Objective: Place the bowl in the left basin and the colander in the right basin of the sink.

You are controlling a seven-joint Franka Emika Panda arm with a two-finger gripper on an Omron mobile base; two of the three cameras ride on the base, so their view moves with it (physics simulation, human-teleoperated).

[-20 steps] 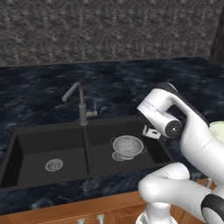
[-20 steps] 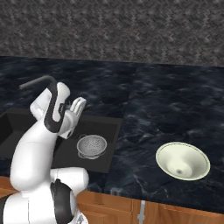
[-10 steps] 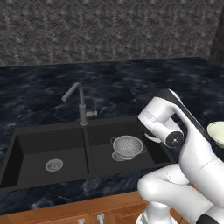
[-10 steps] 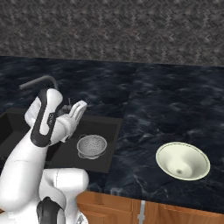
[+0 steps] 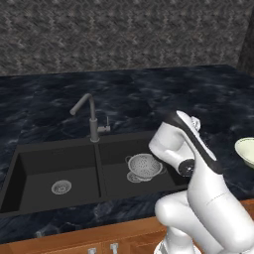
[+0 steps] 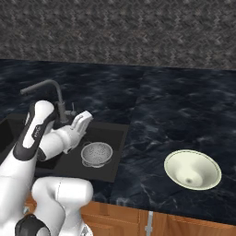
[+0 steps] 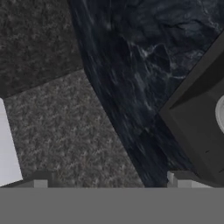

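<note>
Bowl sits on the table, well to the right of your hand, which hangs wide and empty above the right basin holding the colander.

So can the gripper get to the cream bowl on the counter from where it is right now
Probably yes. The bowl sits alone on open countertop right of the sink, nothing over or beside it. The gripper, open and holding nothing, hangs above the right basin, so it must swing across.
</note>
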